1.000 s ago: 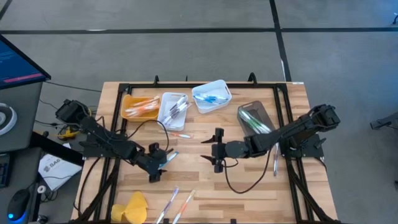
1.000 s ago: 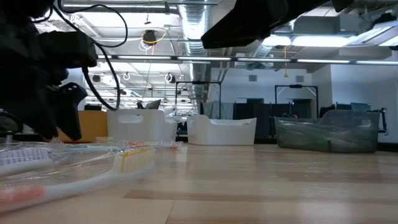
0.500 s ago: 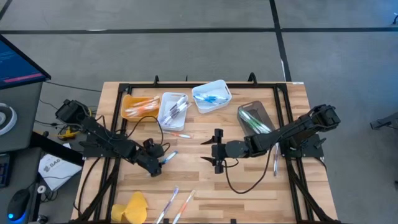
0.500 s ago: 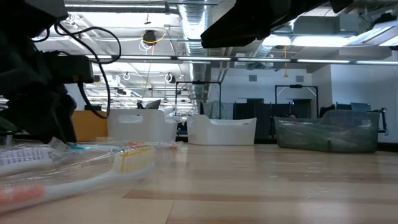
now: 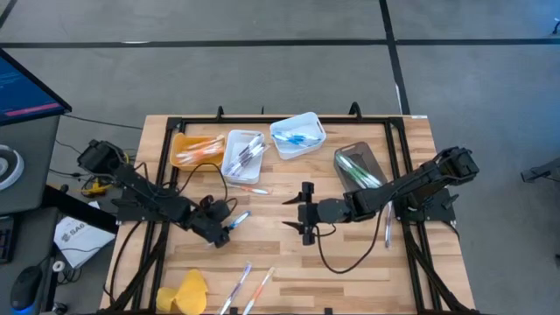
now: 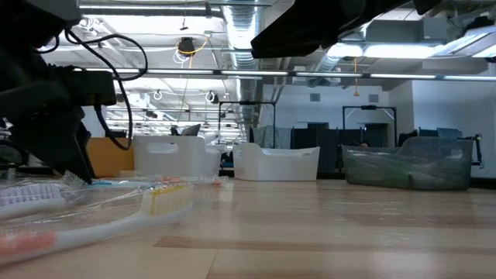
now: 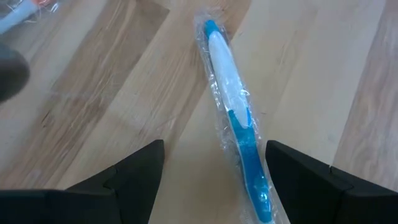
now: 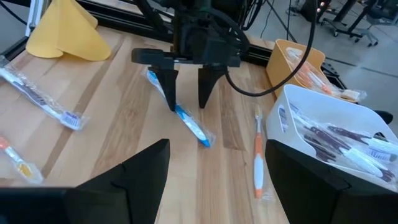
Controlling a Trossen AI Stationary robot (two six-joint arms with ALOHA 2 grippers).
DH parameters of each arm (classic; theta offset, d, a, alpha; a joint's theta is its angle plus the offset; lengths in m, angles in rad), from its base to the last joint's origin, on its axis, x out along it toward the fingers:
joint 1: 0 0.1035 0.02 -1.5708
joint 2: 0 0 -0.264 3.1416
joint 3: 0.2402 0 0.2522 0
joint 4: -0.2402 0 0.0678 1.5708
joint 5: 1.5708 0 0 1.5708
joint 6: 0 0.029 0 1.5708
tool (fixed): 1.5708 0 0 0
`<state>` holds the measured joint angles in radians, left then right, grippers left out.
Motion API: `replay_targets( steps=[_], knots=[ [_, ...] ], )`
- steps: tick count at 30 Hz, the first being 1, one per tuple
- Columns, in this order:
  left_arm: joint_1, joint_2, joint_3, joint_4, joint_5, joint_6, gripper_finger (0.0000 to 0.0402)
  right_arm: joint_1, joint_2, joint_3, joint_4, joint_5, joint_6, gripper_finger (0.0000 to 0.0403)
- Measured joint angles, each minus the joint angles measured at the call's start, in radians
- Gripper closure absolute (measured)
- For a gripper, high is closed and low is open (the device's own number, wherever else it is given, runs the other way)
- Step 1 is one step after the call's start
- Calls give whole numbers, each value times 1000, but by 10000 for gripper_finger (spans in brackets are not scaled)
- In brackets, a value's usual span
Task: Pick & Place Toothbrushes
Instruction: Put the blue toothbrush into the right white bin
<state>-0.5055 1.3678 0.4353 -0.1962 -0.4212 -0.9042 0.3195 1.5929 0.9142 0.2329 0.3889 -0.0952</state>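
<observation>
Right between the spread fingers of the left gripper [image 5: 219, 233] lies a blue brush [image 7: 232, 115], wrapped in clear film, flat on the wooden surface [image 5: 367, 262]. Its white part points away from the gripper and its blue end lies near one finger [image 7: 311, 171]; neither finger touches it. Seen from the right wrist, the gripper stands upright over the brush with its tips low, one on each side.

Just beyond that gripper, toward the bins, an orange brush [image 8: 257, 157] lies on the surface beside the white bin [image 5: 242, 153], which holds dark-and-white wrapped brushes. Next to it the orange bin [image 5: 184, 140] holds orange ones, another white bin [image 5: 315, 131] holds blue ones, and a dark bin [image 5: 372, 157] near the right arm holds green ones.

Behind the left gripper, toward the front edge, two more wrapped brushes [image 5: 248, 289] lie side by side, with a yellow lump [image 5: 185, 291] near them.

Well apart from the left gripper, near the middle of the surface, the right gripper [image 5: 304, 213] hangs with its fingers wide and nothing between them. A single brush [image 5: 388, 229] lies on the front side of the right arm, along the frame.
</observation>
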Motion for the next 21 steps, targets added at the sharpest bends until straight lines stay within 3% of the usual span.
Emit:
replay_targets(
  steps=[16,21],
  knots=[
    [-1,0,-51,88,-28,16,125,0,0,0,0,0,0,143],
    [-1,1,-52,83,-35,59,162,0,0,0,0,0,4,143]
  ],
)
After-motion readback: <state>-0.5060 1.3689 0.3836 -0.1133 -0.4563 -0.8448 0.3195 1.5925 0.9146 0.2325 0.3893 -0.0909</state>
